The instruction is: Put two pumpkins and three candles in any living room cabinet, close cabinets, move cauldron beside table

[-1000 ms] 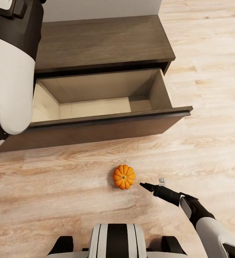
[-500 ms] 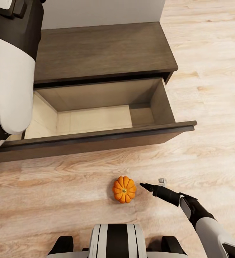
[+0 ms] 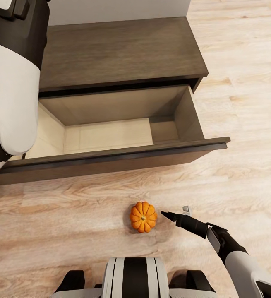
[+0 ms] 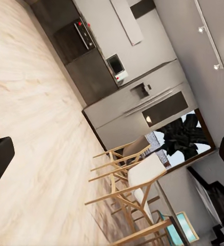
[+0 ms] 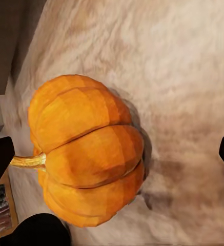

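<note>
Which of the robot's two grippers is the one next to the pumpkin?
The right gripper, low over the floor just beside the pumpkin. The left arm is raised beside the open cabinet drawer.

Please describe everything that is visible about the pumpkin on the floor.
The pumpkin is small, squat and orange, with deep ribs and a short yellow-brown stem at the centre of its top. It stands upright on the pale wooden floor, in front of the open drawer of the dark-brown cabinet. Only the floor touches it. The right gripper is open beside it and apart from it, pointing at it.
</note>
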Tool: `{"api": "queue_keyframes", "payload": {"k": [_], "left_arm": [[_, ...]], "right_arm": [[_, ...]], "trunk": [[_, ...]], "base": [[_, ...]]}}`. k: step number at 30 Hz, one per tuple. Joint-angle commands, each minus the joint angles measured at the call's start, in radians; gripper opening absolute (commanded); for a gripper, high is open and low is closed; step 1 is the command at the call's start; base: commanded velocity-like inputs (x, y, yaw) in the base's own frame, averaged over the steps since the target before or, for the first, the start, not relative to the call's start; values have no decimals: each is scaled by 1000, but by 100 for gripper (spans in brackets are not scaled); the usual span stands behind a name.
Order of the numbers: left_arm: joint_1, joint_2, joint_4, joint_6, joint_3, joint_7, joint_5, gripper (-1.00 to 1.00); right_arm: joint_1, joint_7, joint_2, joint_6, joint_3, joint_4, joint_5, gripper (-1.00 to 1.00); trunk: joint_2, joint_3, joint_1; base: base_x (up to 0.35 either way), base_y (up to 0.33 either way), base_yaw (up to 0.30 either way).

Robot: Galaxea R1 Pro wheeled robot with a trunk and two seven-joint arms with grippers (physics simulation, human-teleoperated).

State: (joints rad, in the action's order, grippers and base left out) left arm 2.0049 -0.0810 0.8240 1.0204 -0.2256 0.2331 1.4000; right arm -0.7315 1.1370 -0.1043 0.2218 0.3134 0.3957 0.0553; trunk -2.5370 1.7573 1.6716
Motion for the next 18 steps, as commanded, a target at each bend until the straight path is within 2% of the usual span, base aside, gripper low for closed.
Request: {"api": "queue_keyframes", "payload": {"k": [1, 4, 6, 9, 12, 18], "left_arm": [[-6, -6, 6, -6, 6, 2, 6, 100], [-23, -19, 23, -11, 8, 2, 12, 100], [-34, -18, 11, -10, 8, 2, 17, 100], [-51, -20, 8, -11, 8, 1, 31, 100], [-68, -20, 8, -11, 8, 0, 44, 100], [-80, -19, 9, -11, 8, 0, 46, 100]], "right_arm": [[-6, -6, 6, -5, -6, 6, -3, 100], [-16, -23, 23, -3, -22, 20, -8, 100], [-15, -34, 11, -1, -26, 9, -10, 100], [-16, -34, 0, -2, -9, 3, -11, 100], [-16, -42, -2, -2, -5, 3, -11, 100], [-16, -76, -3, -2, -4, 6, -11, 100]], "trunk": [[0, 0, 0], [0, 0, 0], [0, 0, 0], [0, 0, 0], [0, 0, 0], [0, 0, 0]], "base": [[0, 0, 0], [0, 0, 0], [0, 0, 0], [0, 0, 0], [0, 0, 0], [0, 0, 35]]}}
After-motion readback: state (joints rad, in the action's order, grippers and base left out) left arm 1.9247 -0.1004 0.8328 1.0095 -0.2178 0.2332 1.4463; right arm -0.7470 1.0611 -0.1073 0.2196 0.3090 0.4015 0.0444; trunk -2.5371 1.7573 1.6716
